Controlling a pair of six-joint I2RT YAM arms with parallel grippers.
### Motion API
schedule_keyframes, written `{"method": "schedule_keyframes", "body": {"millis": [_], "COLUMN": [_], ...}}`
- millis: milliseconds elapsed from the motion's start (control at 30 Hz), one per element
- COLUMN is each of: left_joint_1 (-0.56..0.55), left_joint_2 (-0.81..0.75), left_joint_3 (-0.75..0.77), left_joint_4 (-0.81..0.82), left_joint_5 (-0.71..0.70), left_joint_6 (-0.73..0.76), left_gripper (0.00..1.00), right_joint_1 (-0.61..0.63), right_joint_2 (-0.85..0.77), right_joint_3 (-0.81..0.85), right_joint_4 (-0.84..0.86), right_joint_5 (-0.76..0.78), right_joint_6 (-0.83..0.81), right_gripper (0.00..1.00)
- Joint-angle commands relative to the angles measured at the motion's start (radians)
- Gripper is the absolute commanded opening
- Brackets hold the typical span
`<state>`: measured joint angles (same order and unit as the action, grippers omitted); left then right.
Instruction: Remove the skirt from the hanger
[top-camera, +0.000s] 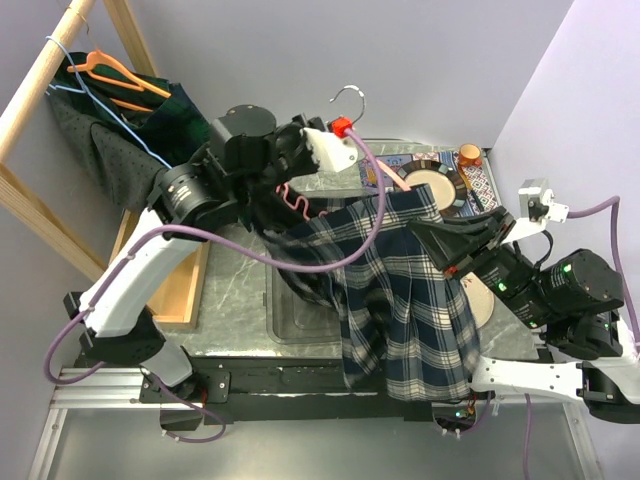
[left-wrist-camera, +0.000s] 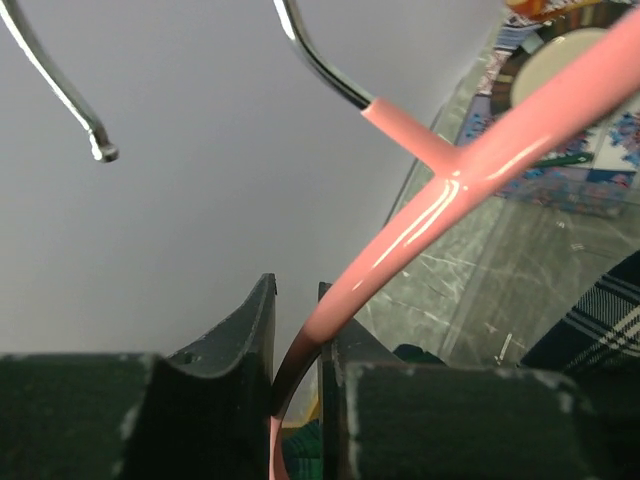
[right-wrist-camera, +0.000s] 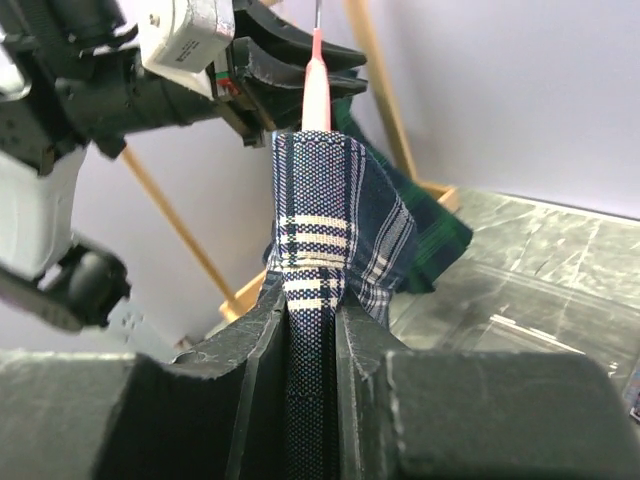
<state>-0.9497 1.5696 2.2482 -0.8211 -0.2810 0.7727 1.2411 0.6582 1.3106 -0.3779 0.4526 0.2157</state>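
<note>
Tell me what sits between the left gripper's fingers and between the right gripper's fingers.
Left wrist view: left gripper pinches the pink hanger. Right wrist view: right gripper pinches the plaid skirt.

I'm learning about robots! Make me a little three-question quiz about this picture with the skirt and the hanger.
1. True or false: the left gripper is closed on the pink hanger.
2. What does the right gripper pinch? A) a plate B) the plaid skirt C) the hanger's metal hook
3. Fill in: the skirt is ____ hanging on the pink hanger. (still / no longer)

Key: 1 true. 2 B. 3 still; in the right wrist view the cloth drapes over the pink bar.
</note>
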Motion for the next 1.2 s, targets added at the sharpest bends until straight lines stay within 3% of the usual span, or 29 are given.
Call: {"method": "schedule_keyframes", "body": {"millis": [0, 67, 233, 333, 367, 500, 533, 567, 633, 667, 767, 867, 900, 967, 1000, 1100, 1133, 1167], "left_joint_1": [0.012, 0.014, 0.011, 0.011, 0.011, 0.012, 0.011, 0.011, 0.011, 0.011, 0.012, 0.011, 0.011, 0.012, 0.012, 0.012, 0.011, 0.011], "left_joint_2": [-0.045, -0.040, -0.034, -0.029, -0.026, -0.016, -0.017, -0.017, -0.023, -0.028, -0.036, -0.040, -0.040, -0.052, -0.056, -0.060, -0.059, -0.057], "left_joint_3": [0.091, 0.103, 0.110, 0.111, 0.111, 0.116, 0.114, 0.111, 0.110, 0.110, 0.113, 0.102, 0.099, 0.065, 0.053, 0.034, 0.034, 0.036], "left_joint_4": [0.424, 0.433, 0.474, 0.491, 0.494, 0.540, 0.568, 0.582, 0.606, 0.612, 0.623, 0.636, 0.634, 0.642, 0.654, 0.666, 0.668, 0.674], "left_joint_5": [-0.236, -0.238, -0.271, -0.290, -0.296, -0.365, -0.380, -0.401, -0.418, -0.425, -0.446, -0.465, -0.471, -0.478, -0.481, -0.491, -0.492, -0.495], "left_joint_6": [-0.286, -0.291, -0.270, -0.262, -0.262, -0.239, -0.218, -0.208, -0.181, -0.174, -0.162, -0.153, -0.154, -0.153, -0.147, -0.136, -0.132, -0.125], "left_gripper": [0.01, 0.01, 0.01, 0.01, 0.01, 0.01, 0.01, 0.01, 0.01, 0.01, 0.01, 0.01, 0.01, 0.01, 0.01, 0.01, 0.01, 0.01], "right_joint_1": [-0.002, 0.000, 0.000, 0.000, 0.000, -0.002, -0.002, -0.003, -0.003, -0.006, -0.005, -0.005, -0.006, -0.005, -0.006, -0.005, -0.006, -0.005], "right_joint_2": [0.003, 0.027, 0.057, 0.075, 0.083, 0.095, 0.084, 0.077, 0.051, 0.041, 0.024, 0.017, 0.012, -0.005, -0.009, -0.016, -0.012, -0.012], "right_joint_3": [-0.020, -0.017, -0.034, -0.042, -0.039, -0.054, -0.072, -0.083, -0.111, -0.117, -0.114, -0.102, -0.100, -0.102, -0.103, -0.080, -0.073, -0.065], "right_joint_4": [0.114, 0.112, 0.123, 0.117, 0.105, 0.099, 0.115, 0.125, 0.146, 0.148, 0.128, 0.106, 0.099, 0.103, 0.108, 0.087, 0.079, 0.070], "right_joint_5": [0.081, 0.072, 0.031, 0.023, 0.059, 0.150, 0.159, 0.166, 0.172, 0.173, 0.169, 0.161, 0.159, 0.140, 0.120, 0.077, 0.072, 0.069], "right_joint_6": [0.004, 0.014, 0.043, 0.040, 0.045, 0.053, 0.051, 0.053, 0.057, 0.057, 0.068, 0.067, 0.065, 0.053, 0.047, 0.054, 0.065, 0.071], "right_gripper": [0.32, 0.43, 0.45, 0.18, 0.00, 0.00, 0.03, 0.19, 0.33, 0.32, 0.00, 0.00, 0.07, 0.44, 0.45, 0.31, 0.16, 0.08]}}
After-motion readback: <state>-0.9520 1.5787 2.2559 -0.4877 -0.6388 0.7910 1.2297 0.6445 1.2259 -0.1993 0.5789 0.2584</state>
